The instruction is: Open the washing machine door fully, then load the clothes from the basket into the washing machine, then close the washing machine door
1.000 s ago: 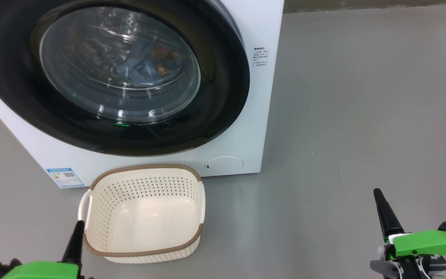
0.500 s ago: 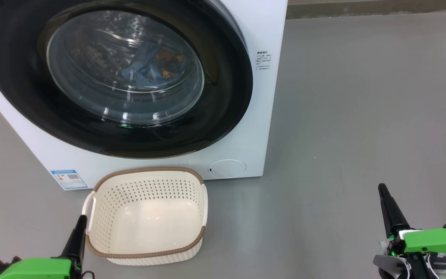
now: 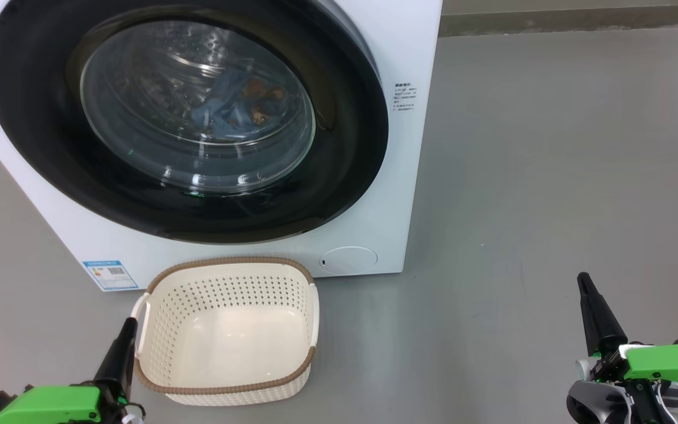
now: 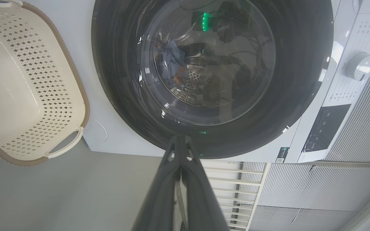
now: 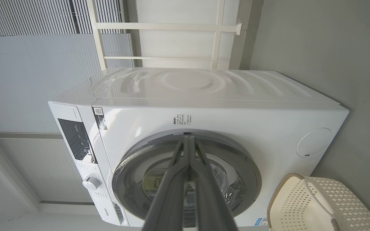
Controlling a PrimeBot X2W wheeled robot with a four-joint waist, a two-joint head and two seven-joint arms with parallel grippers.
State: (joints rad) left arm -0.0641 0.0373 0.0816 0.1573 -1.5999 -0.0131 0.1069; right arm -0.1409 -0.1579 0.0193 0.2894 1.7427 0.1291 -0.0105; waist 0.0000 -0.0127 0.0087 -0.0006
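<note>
Both pairs of jaws are clenched on nothing, the two long dark fingers pressed together into a single point. The left gripper (image 3: 129,323) is held level at about the height of the door, well above the basket and clear of its handle. The basket stands on the grey floor (image 3: 539,176) to the inner side of these jaws and ahead of them, its bare cream bottom showing. Beyond the tip, straight along the fingers, is the washing machine door (image 3: 348,147), lying closed against the front of the washing machine (image 3: 415,41). Behind its glass, inside the drum, lie the clothes (image 3: 239,111), a blue bundle with brown print. The right gripper (image 3: 582,278) hangs over bare floor, well apart from the basket and the machine, which stand ahead of its jaws and off to their left.
</note>
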